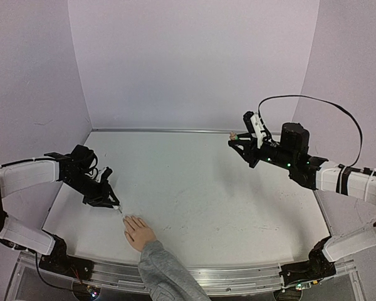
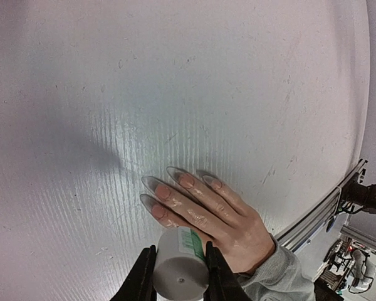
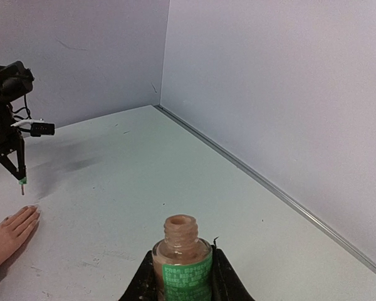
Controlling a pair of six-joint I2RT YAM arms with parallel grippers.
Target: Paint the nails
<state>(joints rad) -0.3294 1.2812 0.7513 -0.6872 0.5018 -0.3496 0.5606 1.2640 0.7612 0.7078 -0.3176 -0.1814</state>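
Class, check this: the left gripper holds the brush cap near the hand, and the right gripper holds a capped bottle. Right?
Not quite. The bottle in the right gripper is open, its neck bare, as the right wrist view shows. The left gripper does hold the brush cap near the hand.

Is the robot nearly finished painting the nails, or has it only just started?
Done: the bottle is open, its neck bare, gripped in the right hand. In hand: the left hand holds the brush cap right by the fingertips of the fake hand. Left: I cannot tell if any of the nails has polish yet, so the painting itself seems mostly to come.
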